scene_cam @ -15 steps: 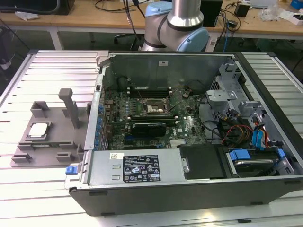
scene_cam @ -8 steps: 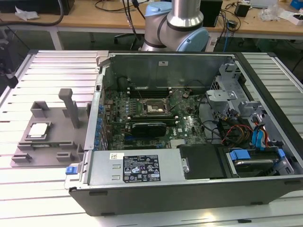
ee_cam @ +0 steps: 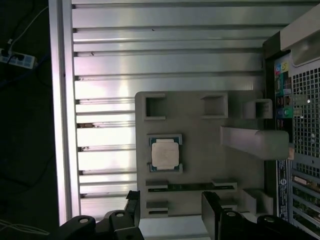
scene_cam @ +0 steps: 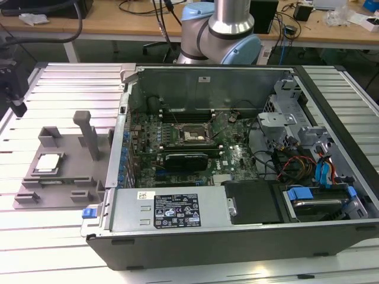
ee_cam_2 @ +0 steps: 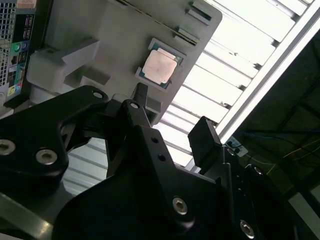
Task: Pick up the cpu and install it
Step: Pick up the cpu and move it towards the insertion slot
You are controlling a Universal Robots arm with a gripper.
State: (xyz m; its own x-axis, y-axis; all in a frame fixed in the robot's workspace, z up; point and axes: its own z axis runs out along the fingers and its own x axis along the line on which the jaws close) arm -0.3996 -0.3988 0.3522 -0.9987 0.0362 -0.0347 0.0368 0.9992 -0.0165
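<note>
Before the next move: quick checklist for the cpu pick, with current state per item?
1. cpu lies flat in its tray recess: ok.
2. pincer open, holding nothing: ok.
3. Pincer apart from the cpu, no contact: ok.
4. case side open, socket exposed: ok.
5. Socket empty and unlatched: cannot tell.

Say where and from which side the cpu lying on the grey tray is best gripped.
Likely by two opposite thin edges, coming straight down from above. The cpu lies flat, metal top up, in a shallow seat on the grey tray, so only its edges offer purchase. The gripper hangs open above the tray, off to one side of the cpu, holding nothing.
</note>
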